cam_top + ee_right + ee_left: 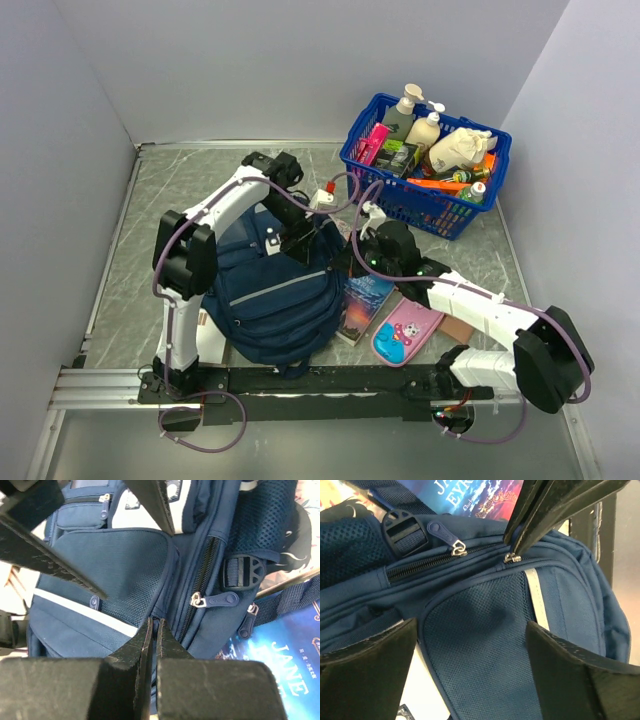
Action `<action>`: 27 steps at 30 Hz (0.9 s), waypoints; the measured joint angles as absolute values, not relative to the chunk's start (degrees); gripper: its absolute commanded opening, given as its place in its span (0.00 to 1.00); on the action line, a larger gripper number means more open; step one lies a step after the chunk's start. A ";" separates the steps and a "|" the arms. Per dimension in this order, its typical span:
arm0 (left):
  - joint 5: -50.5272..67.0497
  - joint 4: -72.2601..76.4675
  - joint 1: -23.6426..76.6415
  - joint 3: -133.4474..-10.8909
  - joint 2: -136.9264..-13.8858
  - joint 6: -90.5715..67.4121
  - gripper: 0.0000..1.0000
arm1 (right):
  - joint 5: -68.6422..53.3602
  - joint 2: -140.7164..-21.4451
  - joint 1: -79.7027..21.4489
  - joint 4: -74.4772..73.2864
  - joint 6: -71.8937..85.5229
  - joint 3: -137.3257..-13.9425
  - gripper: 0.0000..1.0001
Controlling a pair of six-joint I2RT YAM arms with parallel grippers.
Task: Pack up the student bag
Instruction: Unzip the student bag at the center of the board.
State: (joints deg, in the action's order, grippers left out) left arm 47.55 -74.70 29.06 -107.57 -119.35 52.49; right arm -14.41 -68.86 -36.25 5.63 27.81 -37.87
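Enclosure: plain pale walls [300, 60] close off the far side and both flanks of the work area.

Surface: grey marbled counter [180, 190], with a black mounting rail [320, 380] along the near edge carrying both arm bases.

Task item: the student bag [265, 300], navy fabric with a pale grey stripe, lies flat on the counter left of centre, just beyond the rail. Its zipped pockets face up.

Other items: a blue plastic basket [400, 205] stands in the far right corner, well apart from the bag and filled with bottles and packets. A book [362, 300] with a blue cover reading "JANE EYR…" lies against the bag's right side. A pink case [405, 333] lies just right of the book.

Left hand [470, 625]: fingers spread wide and holding nothing, above the bag's mesh-fronted pocket.

Right hand [152, 622]: fingers pressed together, tips at the bag's right edge. The left wrist view shows them pinching at a metal zip slider [511, 558] on the seam above the mesh pocket. Its pull tab is hidden between the fingers.
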 measured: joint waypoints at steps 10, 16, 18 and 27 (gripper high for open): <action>51.66 -76.03 23.27 -107.57 -119.68 50.68 0.96 | -13.06 -68.25 -36.25 5.67 27.22 -37.17 0.00; 54.54 -75.99 23.11 -103.42 -119.92 50.30 0.99 | -12.88 -66.63 -36.25 7.14 27.16 -34.76 0.00; 55.51 -76.25 23.90 -102.28 -120.27 50.26 0.99 | -12.88 -66.30 -36.25 7.77 27.16 -34.09 0.00; 57.45 -74.37 24.80 -102.61 -121.78 49.19 0.85 | -12.84 -65.82 -36.73 10.00 27.27 -31.70 0.00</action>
